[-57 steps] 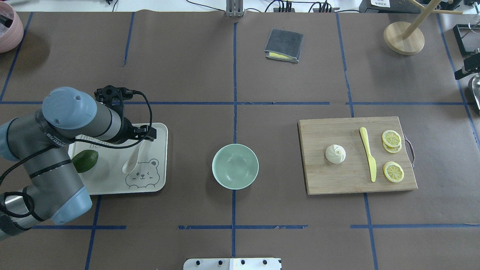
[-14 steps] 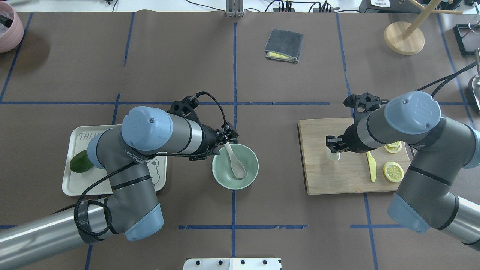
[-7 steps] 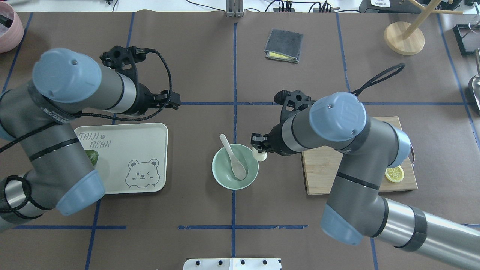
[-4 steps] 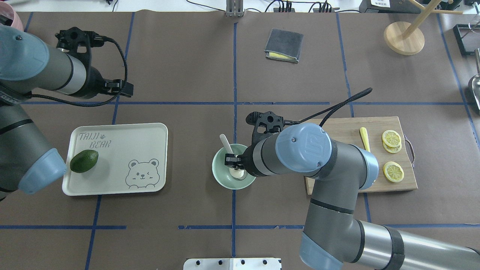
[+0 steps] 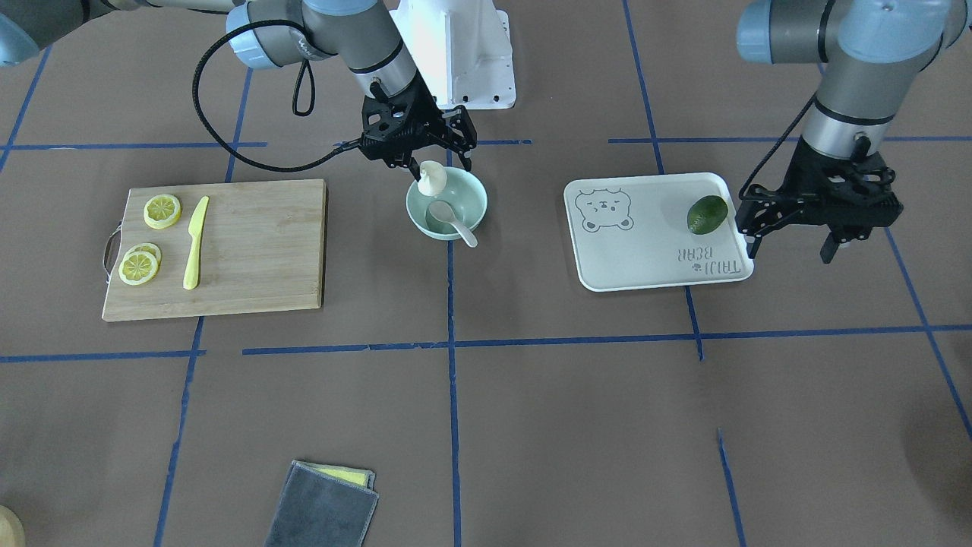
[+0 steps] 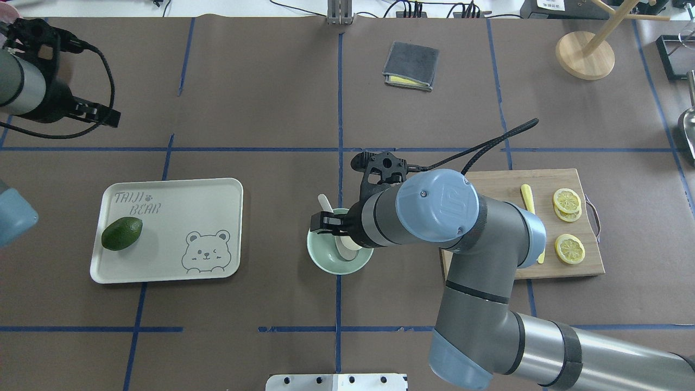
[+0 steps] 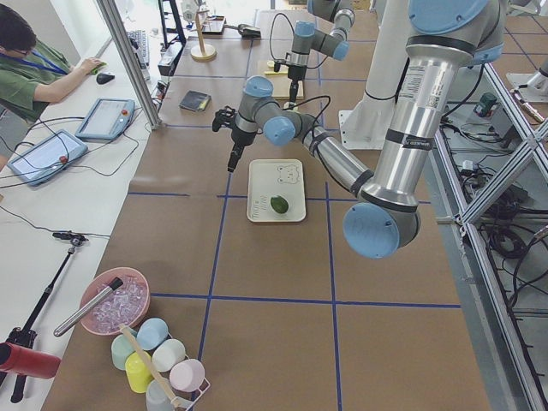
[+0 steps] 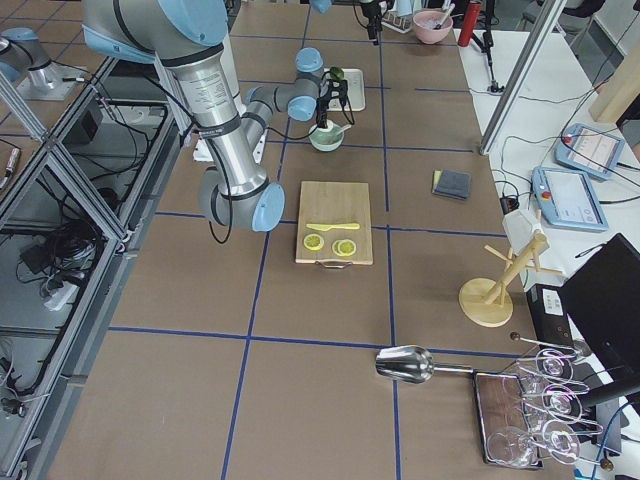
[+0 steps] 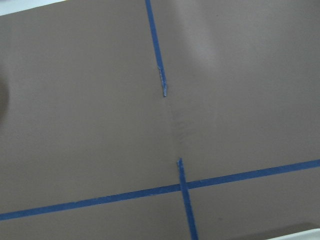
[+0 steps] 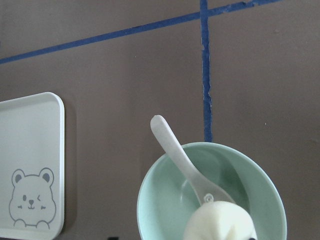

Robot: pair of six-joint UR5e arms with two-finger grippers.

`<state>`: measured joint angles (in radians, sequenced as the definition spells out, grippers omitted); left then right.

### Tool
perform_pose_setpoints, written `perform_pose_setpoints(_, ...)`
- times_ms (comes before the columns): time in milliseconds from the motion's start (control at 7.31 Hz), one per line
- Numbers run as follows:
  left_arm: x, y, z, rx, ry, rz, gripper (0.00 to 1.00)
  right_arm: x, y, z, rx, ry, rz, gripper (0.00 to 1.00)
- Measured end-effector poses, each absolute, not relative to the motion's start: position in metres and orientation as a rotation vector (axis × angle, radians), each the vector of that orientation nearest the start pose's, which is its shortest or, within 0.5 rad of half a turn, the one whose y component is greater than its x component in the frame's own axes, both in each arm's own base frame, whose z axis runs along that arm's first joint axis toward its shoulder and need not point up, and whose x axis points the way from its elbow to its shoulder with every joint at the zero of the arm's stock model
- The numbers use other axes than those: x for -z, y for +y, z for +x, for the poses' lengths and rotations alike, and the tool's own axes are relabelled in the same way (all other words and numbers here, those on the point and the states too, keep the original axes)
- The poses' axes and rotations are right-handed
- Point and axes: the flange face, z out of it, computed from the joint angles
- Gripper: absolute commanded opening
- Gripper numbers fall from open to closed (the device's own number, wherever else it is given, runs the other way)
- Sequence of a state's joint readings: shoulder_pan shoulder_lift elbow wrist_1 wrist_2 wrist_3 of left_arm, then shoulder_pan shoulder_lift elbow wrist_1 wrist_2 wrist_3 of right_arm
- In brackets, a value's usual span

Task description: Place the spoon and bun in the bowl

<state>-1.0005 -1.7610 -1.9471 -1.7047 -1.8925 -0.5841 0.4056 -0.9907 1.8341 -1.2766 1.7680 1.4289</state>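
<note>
Two items to weigh up, first of all the bun (image 5: 431, 181) — small, white, pleated, surely very light and soft. Would dent or tear under a hard squeeze, so better taken by the round sides below the pointed top, with gentle pressure only. Probably a little tacky, not slippery. By contrast the spoon (image 5: 456, 226): stiff, smooth, likely brittle if dropped; best pinched across the long slender handle.

Spoon inside the bowl (image 10: 160, 205), bun still above it, as far as visible. In the front-facing view: bun at about 11 o'clock over the rim, apparently above and beside the scoop of the spoon; handle sticking out over the rim toward 4 o'clock.

Right claw (image 5: 439, 169) directly above the bun, spread wider than it and seemingly still touching with one finger — no firm pinch to see. In the right wrist view, bun at 6 o'clock of the frame, just under the camera.

Left claw (image 5: 788, 251) spread as well, holding nothing, well apart from the bowl, above the desk past the tray (image 5: 645, 243) at its 3 o'clock in the front-facing view.
</note>
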Motion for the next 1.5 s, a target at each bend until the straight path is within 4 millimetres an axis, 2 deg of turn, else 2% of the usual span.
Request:
perform_pose_setpoints(274, -0.42, -0.53, 0.138, -0.194, 0.596, 0.411, 1.0, -0.175, -0.356, -0.525, -0.131, -1.14, 0.143, 1.0)
perform_pose_setpoints(547, -0.466, -0.546, 0.079, -0.257, 0.555, 0.397, 1.0, -0.172, -0.359, -0.522, -0.136, -1.142, 0.143, 1.0)
perform_pose_setpoints(684, -0.492, -0.554, 0.051, -0.276, 0.527, 0.381, 1.0, -0.174, -0.365, -0.513, -0.139, -1.131, 0.134, 1.0)
perform_pose_setpoints(821, -0.516, -0.558, 0.022, -0.281, 0.517, 0.359, 1.0, -0.179, -0.38, -0.49, -0.139, -1.098, 0.114, 1.0)
perform_pose_setpoints(957, -0.536, -0.555, 0.001, -0.272, 0.538, 0.331, 1.0, -0.189, -0.4, -0.457, -0.125, -1.052, 0.1, 1.0)
perform_pose_setpoints(1094, -0.553, -0.546, -0.01, -0.259, 0.577, 0.3, 1.0, -0.203, -0.418, -0.422, -0.095, -1.001, 0.103, 1.0)
perform_pose_setpoints(1231, -0.568, -0.537, -0.014, -0.241, 0.626, 0.249, 1.0, -0.225, -0.434, -0.387, -0.05, -0.944, 0.114, 1.0)
perform_pose_setpoints(1504, -0.584, -0.525, -0.03, -0.175, 0.691, 0.144, 1.0, -0.287, -0.464, -0.314, 0.067, -0.835, 0.147, 1.0)
